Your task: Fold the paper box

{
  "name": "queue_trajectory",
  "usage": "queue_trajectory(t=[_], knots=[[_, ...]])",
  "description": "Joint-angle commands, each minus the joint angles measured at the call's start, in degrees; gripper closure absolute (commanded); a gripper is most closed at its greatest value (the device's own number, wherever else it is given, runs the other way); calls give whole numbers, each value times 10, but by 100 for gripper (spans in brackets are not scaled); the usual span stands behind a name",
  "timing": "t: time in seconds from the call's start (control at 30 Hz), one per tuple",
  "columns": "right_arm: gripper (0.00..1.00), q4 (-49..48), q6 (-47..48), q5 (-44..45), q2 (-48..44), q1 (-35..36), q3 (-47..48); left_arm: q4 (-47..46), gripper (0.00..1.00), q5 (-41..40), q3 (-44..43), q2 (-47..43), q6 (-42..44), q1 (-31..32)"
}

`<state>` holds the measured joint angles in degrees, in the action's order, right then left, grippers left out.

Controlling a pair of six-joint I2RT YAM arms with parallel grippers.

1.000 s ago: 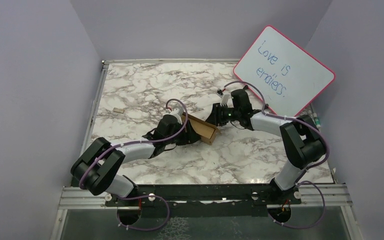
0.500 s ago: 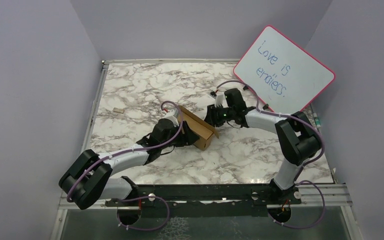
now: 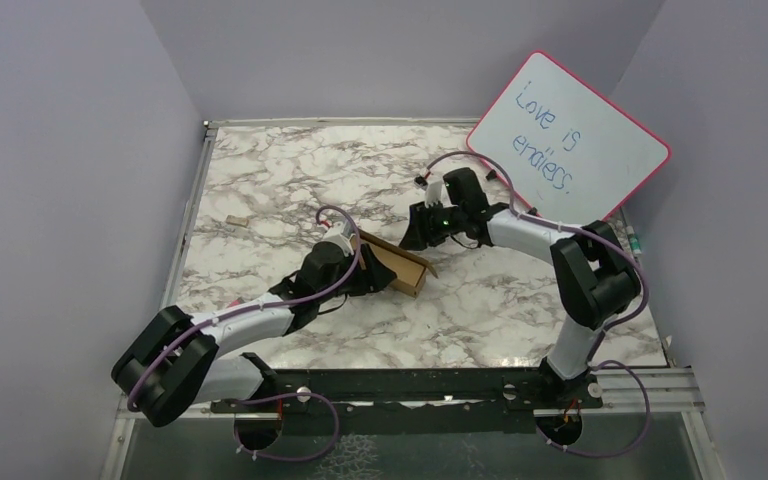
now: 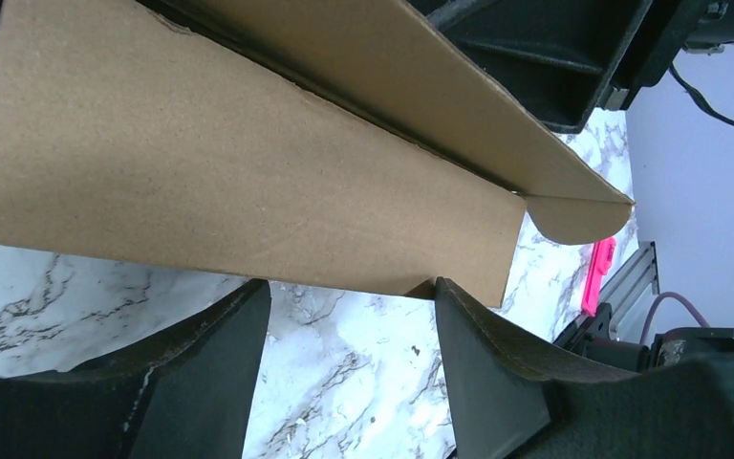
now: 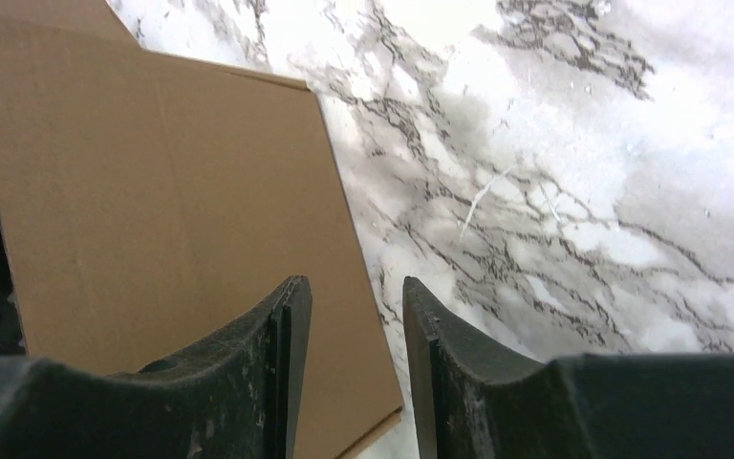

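**A:** Jaws, seen from above?

**B:** Unreadable there. At frame centre the left gripper (image 3: 368, 268) touches the paper box (image 3: 400, 264) on the table (image 3: 290, 170). The right gripper (image 3: 415, 236) sits just upper right of it.

**A:** Left wrist view?

**B:** Its fingers (image 4: 201, 382) are spread, with only marble between them. The tips are against the box's lower edge, so nothing is clamped.

**A:** Right wrist view?

**B:** Its jaws are slightly parted and empty. The box fills the left of the frame, behind one finger.

**A:** What could go wrong?

**B:** Neither gripper pinches it. I'd judge a push could slide the box, or let its upper panel spring open.

**A:** Counts?

**B:** One box, two grippers, one whiteboard (image 3: 568, 140), one tan scrap (image 3: 237, 220).
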<state>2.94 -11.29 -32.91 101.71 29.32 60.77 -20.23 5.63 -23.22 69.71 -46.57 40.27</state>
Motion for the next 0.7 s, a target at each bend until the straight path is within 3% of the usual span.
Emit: queue_trajectory(t=[0.0,0.33,0.43,0.67], knots=[[54,10,19,-27,30,10,35,-28,35,-11,-6,25,-12,11],[54,25,35,-13,38,13,67,-43,33,-22,-23,24,-6,32],[51,62,49,32,22,13,79,-30,31,-13,-20,2,12,31],[45,150,49,218,-93,12,87,217,24,-91,-80,-139,122,30]])
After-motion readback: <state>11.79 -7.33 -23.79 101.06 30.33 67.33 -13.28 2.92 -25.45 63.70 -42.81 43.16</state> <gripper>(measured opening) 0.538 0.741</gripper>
